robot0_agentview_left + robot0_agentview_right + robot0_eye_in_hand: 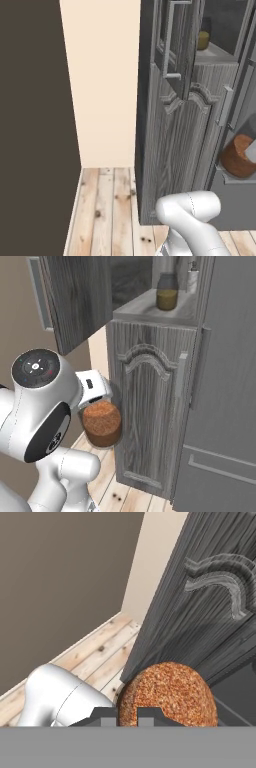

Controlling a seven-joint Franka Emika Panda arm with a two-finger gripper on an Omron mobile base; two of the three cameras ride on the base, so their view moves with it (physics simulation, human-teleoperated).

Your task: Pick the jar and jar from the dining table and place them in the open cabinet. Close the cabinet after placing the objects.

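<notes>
We've got the reddish-brown jar point(102, 425) clamped tight in the gripper point(127, 713), held low just beside the cabinet's lower arched door point(145, 416), with open wood floor point(107, 210) and the cream wall on the other side. Its long axis looks upright, not tipped over. The olive-yellow jar point(167, 292) stands upright on the open cabinet shelf point(150, 308) above.

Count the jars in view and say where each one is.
2. The olive-yellow jar stands on the shelf inside the open cabinet. The reddish-brown jar is held at the gripper, low in front of the cabinet. Others may be hidden.
</notes>
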